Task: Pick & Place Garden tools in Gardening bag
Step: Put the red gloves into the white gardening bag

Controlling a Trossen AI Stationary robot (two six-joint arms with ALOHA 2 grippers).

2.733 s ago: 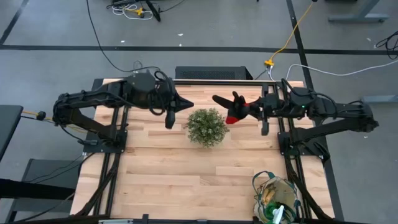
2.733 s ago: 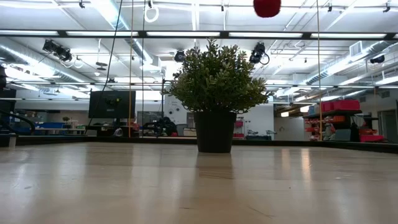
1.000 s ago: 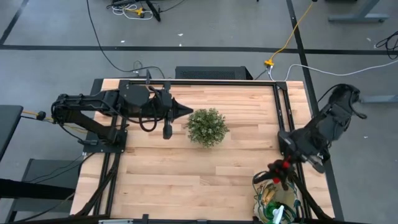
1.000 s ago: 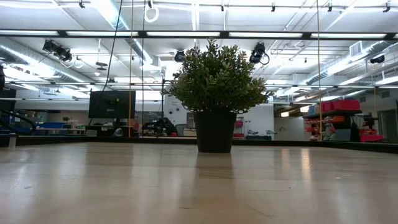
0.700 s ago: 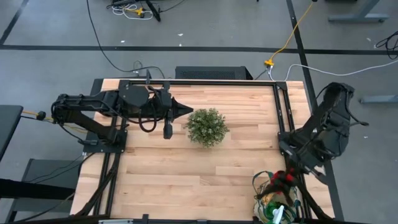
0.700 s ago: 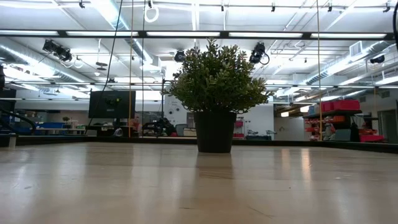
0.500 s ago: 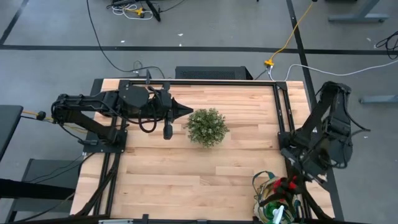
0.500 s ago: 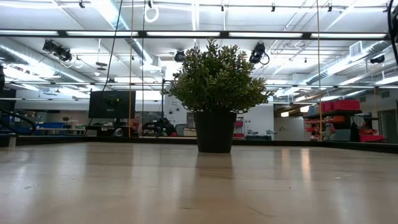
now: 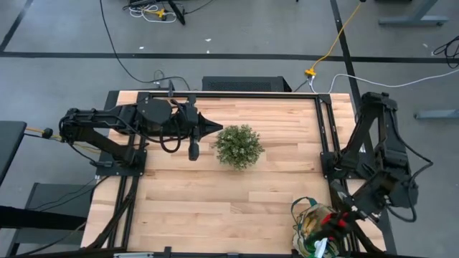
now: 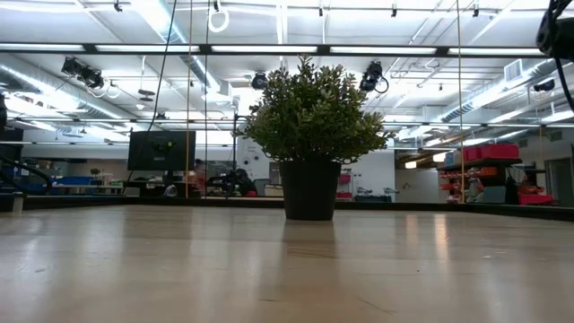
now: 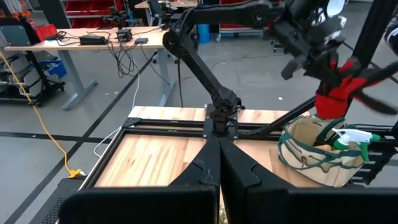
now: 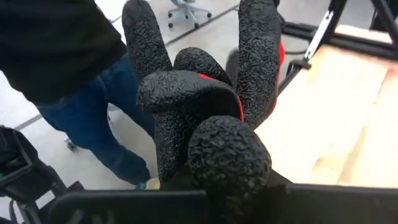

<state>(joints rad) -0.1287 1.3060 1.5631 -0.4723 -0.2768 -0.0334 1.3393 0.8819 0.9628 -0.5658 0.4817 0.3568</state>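
The beige gardening bag [image 9: 310,223] with green trim stands at the table's near right corner. It also shows in the left wrist view [image 11: 311,149], with a green item with a white part [image 9: 320,246] inside. My right gripper [image 9: 338,221] is shut on a red glove with black textured fingers [image 12: 205,106] just over the bag's opening. My left gripper [image 9: 214,127] is shut and empty, held over the table left of the plant. Other garden tools are out of view. My right gripper holds the red glove [image 11: 334,102], which bunches in front of the fingers in the right wrist view and hides the place of contact. The glove is lifted clear and hangs just above the bag's rim.
A round bushy potted plant [image 9: 239,145] stands at the table's middle; it also shows in the low view [image 10: 312,117]. Bare wooden tabletop [image 9: 215,201] lies around it. A person in jeans [image 12: 118,124] stands beyond the table's edge.
My right gripper has swung with the red glove toward the table's near edge, from just right of the plant to over the bag's opening. The glove has stayed in its hold.
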